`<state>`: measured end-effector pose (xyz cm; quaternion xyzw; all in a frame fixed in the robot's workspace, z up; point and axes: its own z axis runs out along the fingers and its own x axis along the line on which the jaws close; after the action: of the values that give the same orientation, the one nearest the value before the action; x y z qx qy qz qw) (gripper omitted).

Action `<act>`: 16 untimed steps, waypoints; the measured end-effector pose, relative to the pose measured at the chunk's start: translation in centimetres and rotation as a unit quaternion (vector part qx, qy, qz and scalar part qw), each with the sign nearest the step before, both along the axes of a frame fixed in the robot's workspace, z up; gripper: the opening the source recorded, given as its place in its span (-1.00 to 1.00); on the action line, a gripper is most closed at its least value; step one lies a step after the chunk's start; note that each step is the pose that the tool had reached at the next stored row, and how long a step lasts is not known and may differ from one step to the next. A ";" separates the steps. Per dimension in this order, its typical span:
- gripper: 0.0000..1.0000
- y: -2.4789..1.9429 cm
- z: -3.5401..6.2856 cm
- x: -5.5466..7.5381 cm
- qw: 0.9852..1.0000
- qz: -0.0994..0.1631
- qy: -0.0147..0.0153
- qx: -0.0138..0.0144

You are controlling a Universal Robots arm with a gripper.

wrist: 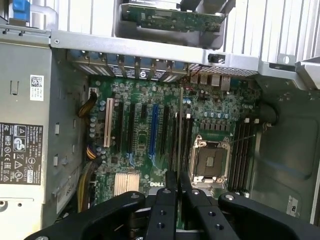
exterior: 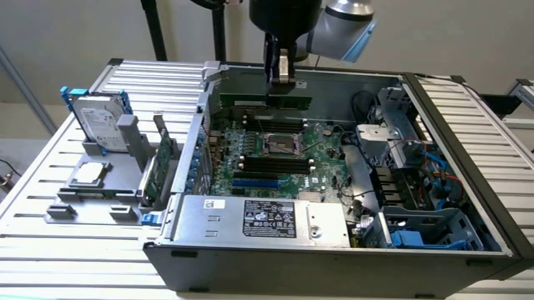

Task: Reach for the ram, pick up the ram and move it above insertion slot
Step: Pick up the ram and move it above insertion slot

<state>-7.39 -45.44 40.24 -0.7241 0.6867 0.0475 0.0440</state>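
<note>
Fingers (exterior: pixel 281 87) clamped on ram (exterior: pixel 265 100)

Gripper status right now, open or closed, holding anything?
Gripper: shut on the long thin green ram stick, held over the open computer case.

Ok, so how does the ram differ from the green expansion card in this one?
The ram is a long, narrow stick; the expansion card is taller and wider. The ram hangs in the shut tool over the motherboard inside the case; the expansion card stands on edge in a grey holder outside it. Both are green circuit boards.
</note>
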 end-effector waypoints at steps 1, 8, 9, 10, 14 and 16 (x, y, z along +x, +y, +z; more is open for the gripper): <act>-0.73 0.06 -0.03 0.1 1.000 -0.003 0.000 0.000; -0.73 0.71 -0.32 0.6 1.000 -0.018 0.000 0.000; -0.73 0.84 -0.36 0.7 1.000 -0.019 0.000 0.000; -0.73 0.98 -0.41 0.8 1.000 -0.020 0.000 0.000; -0.73 1.49 -0.56 1.0 1.000 -0.025 0.000 0.000; -0.73 1.75 -0.65 1.2 1.000 -0.028 0.000 0.000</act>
<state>-6.16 -43.69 39.59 -0.7047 0.7065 0.0463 0.0453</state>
